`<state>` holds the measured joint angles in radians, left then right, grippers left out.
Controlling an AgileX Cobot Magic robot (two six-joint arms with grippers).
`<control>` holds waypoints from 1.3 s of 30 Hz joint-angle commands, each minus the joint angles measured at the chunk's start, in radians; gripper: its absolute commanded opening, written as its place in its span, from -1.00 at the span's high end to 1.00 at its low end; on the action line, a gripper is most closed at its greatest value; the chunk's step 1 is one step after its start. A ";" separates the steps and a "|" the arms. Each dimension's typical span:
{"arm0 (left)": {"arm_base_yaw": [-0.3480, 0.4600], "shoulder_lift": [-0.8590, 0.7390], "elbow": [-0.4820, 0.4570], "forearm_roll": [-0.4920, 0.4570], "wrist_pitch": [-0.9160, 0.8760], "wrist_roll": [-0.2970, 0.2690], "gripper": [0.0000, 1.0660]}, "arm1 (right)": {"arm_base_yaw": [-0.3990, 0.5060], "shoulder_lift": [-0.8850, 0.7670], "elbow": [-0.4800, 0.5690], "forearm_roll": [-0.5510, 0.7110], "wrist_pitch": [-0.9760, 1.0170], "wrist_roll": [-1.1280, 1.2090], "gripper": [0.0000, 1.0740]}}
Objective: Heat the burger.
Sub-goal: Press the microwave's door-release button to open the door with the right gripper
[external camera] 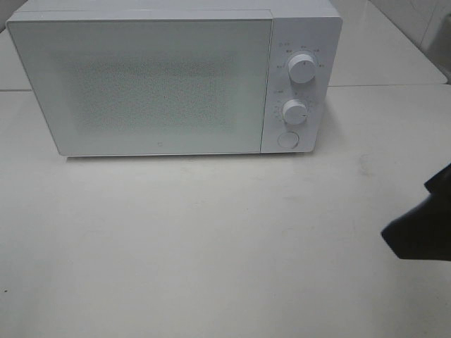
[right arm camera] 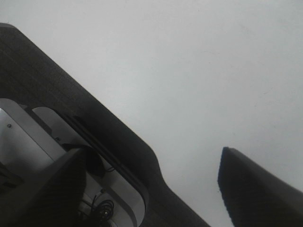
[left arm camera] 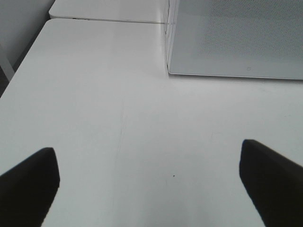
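The burger is out of view in every frame. A white microwave point(external camera: 162, 84) stands at the back of the table with its door shut; its front corner also shows in the left wrist view point(left arm camera: 236, 38). My left gripper point(left arm camera: 149, 189) is open and empty, low over the bare table in front of the microwave's left corner. My right gripper point(right arm camera: 151, 189) is open and empty near the table's edge. It shows as a dark shape at the right edge of the exterior view point(external camera: 421, 225).
The microwave's panel has an upper knob point(external camera: 303, 67), a lower knob point(external camera: 294, 111) and a round door button point(external camera: 287, 139). The white table point(external camera: 211, 239) spreads in front of it. A second table top point(left arm camera: 109, 9) adjoins behind.
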<state>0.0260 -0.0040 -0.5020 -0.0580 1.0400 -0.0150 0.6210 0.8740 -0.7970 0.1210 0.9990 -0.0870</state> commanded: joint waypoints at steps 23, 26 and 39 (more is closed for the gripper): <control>0.001 -0.026 0.003 -0.002 -0.004 -0.005 -0.84 | -0.236 -0.750 0.288 -0.195 0.038 0.184 -0.39; 0.001 -0.026 0.003 -0.002 -0.004 -0.005 -0.84 | -0.264 -0.762 0.288 -0.195 0.038 0.184 -0.39; 0.001 -0.022 0.003 -0.002 -0.004 -0.005 -0.84 | -0.472 -0.906 0.288 -0.195 0.038 0.182 -0.39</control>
<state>0.0260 -0.0040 -0.5020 -0.0580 1.0400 -0.0150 0.1600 -0.0050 -0.5090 -0.0700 1.0420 0.0960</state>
